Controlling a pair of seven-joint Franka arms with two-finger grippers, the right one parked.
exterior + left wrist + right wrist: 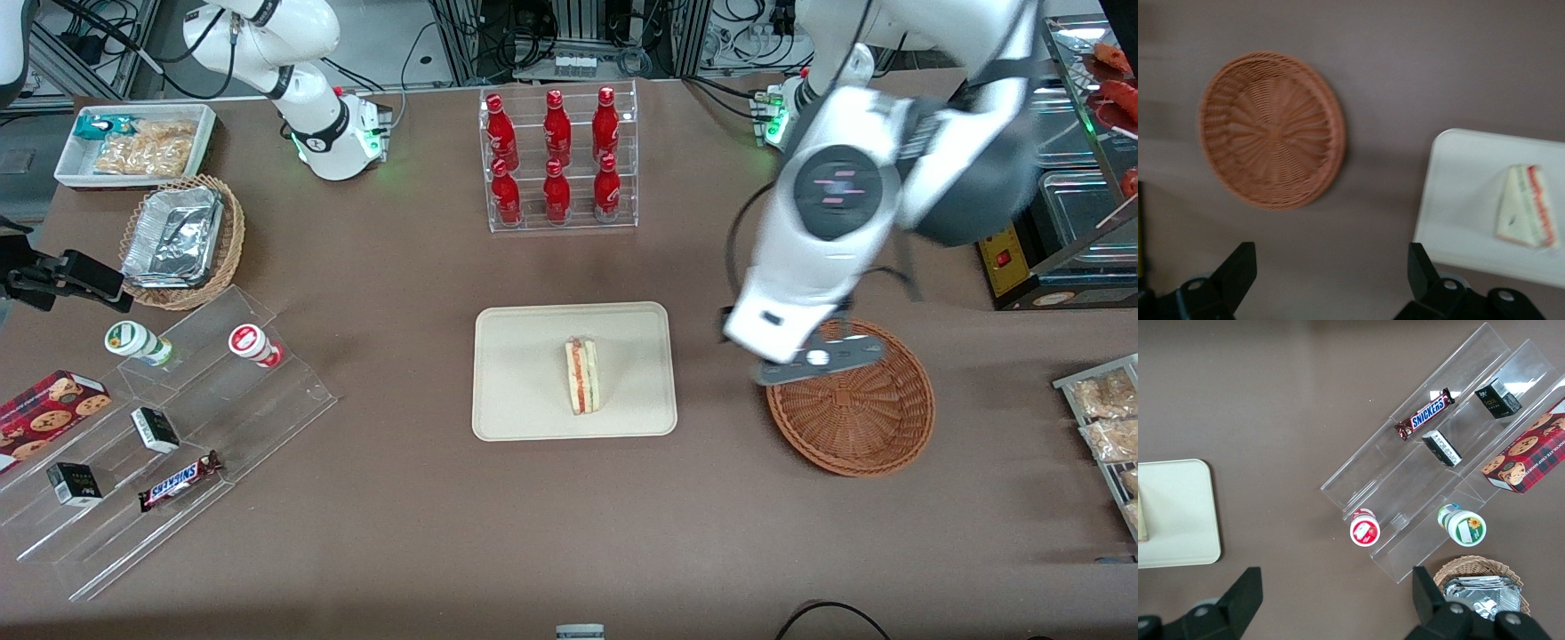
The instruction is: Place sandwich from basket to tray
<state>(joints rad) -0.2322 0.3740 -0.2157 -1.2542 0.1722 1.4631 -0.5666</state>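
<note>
Since the sandwich already lies on the tray and the basket is bare, the gripper above the bench, fingers apart and empty, risks only clipping the basket's rim if it swings low

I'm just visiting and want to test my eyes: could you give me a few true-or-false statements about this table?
1. The sandwich lies on the tray. True.
2. The basket holds a sandwich. False: it is empty.
3. The hand is open and holds nothing. True.
4. The hand grips the tray's rim. False: it hangs above the table near the basket.
5. The bottles are green. False: they are red.
</note>
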